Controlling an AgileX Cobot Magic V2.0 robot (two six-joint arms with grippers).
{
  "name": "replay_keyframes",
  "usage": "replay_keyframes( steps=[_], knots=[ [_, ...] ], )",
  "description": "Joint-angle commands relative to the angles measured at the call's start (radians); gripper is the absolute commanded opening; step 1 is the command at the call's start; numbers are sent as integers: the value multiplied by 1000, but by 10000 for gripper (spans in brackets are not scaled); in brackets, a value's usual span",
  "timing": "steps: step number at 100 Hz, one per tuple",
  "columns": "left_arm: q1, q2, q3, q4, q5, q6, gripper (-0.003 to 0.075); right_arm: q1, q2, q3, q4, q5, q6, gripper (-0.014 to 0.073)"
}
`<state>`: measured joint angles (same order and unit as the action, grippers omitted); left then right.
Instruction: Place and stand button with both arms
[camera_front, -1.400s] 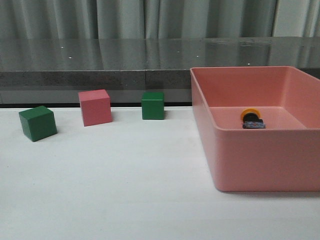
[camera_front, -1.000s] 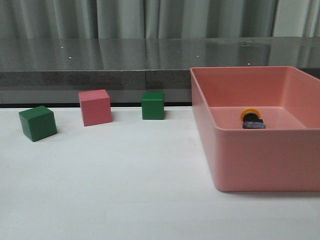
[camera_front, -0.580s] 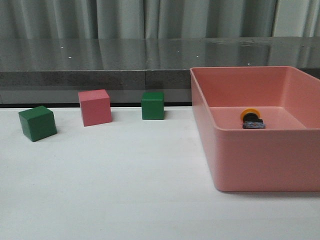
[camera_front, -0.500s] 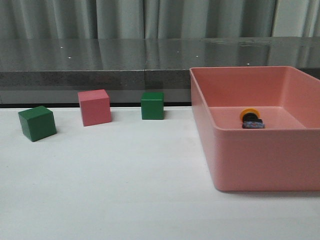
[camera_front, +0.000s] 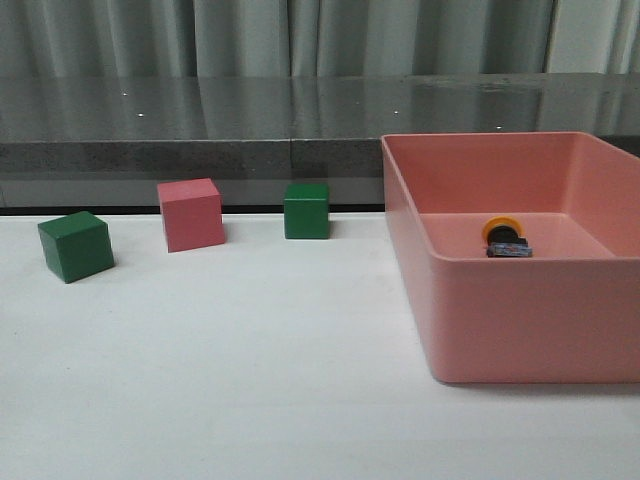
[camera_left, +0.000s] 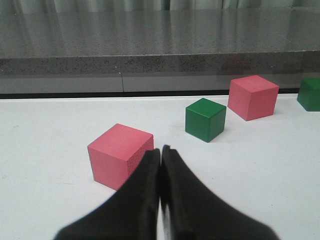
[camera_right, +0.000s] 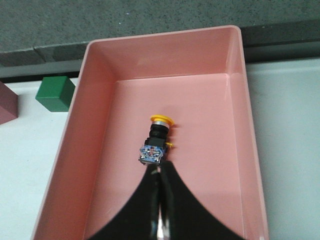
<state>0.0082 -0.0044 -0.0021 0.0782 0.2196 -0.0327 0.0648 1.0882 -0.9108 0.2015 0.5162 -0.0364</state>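
The button (camera_right: 156, 141) lay on its side on the floor of the pink bin (camera_right: 100, 100), cap toward twelve o'clock. The right gripper (camera_right: 160, 172), fingers pressed together, was moving high above the bin. The left gripper (camera_left: 160, 152), likewise closed, sat beside a pink cube (camera_left: 120, 155).

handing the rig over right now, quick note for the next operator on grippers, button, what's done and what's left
Left gripper: shut, empty, low over the table by a pink cube.
Right gripper: shut, empty, above the bin, still well away from the button.
Button: lying on its side on the bin floor, untouched.
Done: nothing yet.
Left: open the right gripper, pick the button, set it down and stand it up with both arms.
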Motion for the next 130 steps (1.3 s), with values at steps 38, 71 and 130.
replay_keyframes(
  steps=[38,71,130],
  knots=[
    [2,-32,47,0,-75,-10,-20,118,333,-94,15,-312,-148,615],
    [2,-32,47,0,-75,-10,-20,118,571,-97,15,-413,-147,615],
    [2,-32,47,0,-75,-10,-20,120,718,-97,16,-441,-143,132]
  ],
)
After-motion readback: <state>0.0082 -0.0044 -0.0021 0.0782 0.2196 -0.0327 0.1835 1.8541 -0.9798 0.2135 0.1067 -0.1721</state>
